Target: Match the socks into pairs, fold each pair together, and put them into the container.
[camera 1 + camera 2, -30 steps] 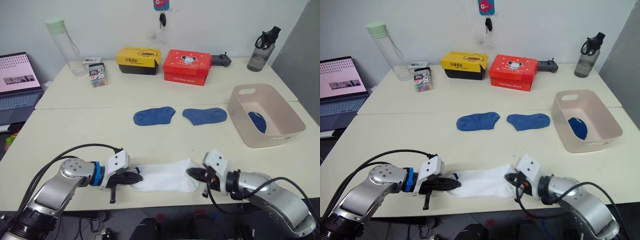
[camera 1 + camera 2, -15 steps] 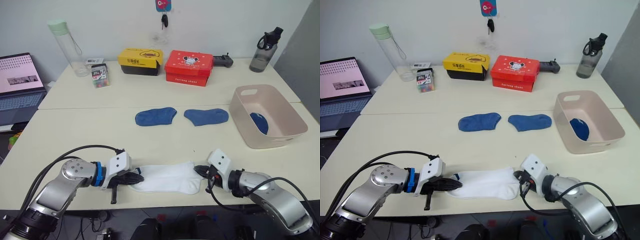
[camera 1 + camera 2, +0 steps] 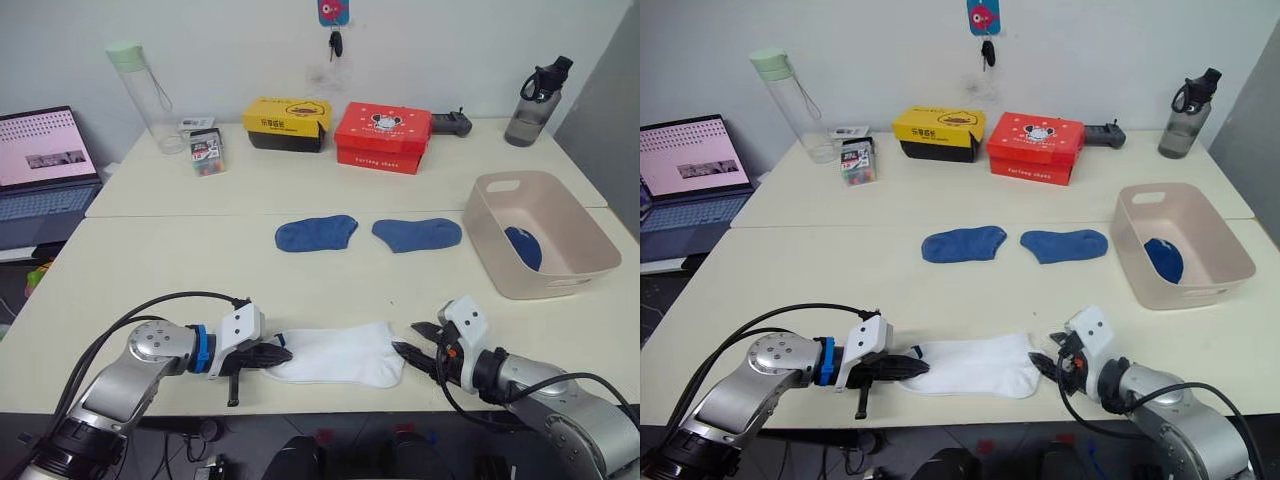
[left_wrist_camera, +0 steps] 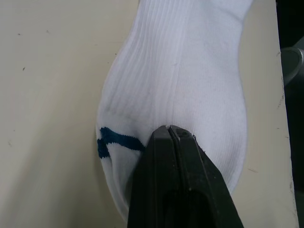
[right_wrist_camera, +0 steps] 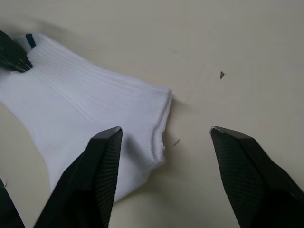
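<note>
Before me the cream table (image 3: 200,270) carries a yellow shoebox (image 3: 289,123) beside a red shoebox (image 3: 383,136), a black controller (image 3: 452,123), a dark water bottle (image 3: 531,100), a clear green-capped bottle (image 3: 145,95), a small card pack (image 3: 206,152), an open laptop (image 3: 42,165) and keys on the wall (image 3: 334,40).

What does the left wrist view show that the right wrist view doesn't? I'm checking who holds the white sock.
Left wrist only: the left end effector up close, shut on the white fabric ankle sock, beside its navy mark.
Right wrist only: the right end effector open, straddling the sock's free end without gripping.
Both: the same sock lying flat on the cream table.
</note>
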